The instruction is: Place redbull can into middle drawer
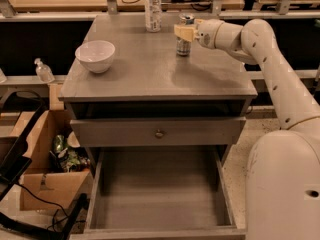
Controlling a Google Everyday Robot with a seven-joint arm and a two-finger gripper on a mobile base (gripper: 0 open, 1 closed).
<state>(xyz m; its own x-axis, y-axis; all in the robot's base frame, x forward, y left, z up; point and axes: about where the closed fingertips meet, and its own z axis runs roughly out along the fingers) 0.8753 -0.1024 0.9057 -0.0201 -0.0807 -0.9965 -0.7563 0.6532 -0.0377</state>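
The redbull can (pixel 183 47), slim and silver-and-blue, stands upright on the grey cabinet top (pixel 150 74) at the back right. My gripper (pixel 186 32) reaches in from the right at the can's mid-height and covers its middle; the can's shiny top shows just above it. The middle drawer (pixel 160 199) is pulled out at the bottom of the cabinet, its flat floor bare.
A clear plastic bottle (pixel 153 8) stands at the back of the top, left of the can. A white bowl (pixel 95 55) sits at the left. A shut drawer front with a round knob (pixel 159 133) is above the open drawer. A cardboard box (pixel 47 169) stands on the floor at left.
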